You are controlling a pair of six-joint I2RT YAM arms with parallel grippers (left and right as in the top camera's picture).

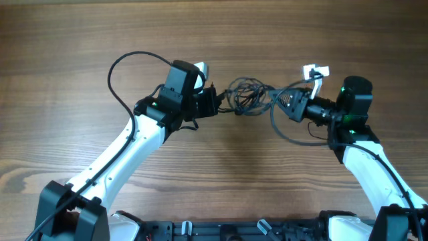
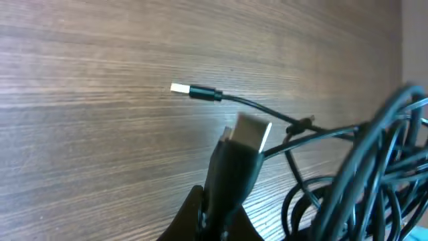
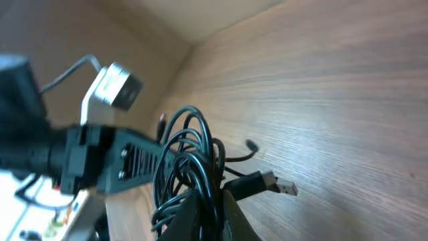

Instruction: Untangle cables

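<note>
cables [image 1: 251,96]: tangle betw. both claws, mid table [image 1: 80,40], lying or lifted I cannot tell | left claw [image 1: 219,104]: pressed together, pinching cables at a big plug [image 2: 242,144] | right claw [image 1: 279,102]: pressed together, pinching the cables' bundle | small plug tip [image 2: 194,91]: free above the wood

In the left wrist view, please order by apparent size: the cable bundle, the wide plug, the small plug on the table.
1. cable bundle
2. wide plug, though nearness to the camera may enlarge it
3. small plug
</note>
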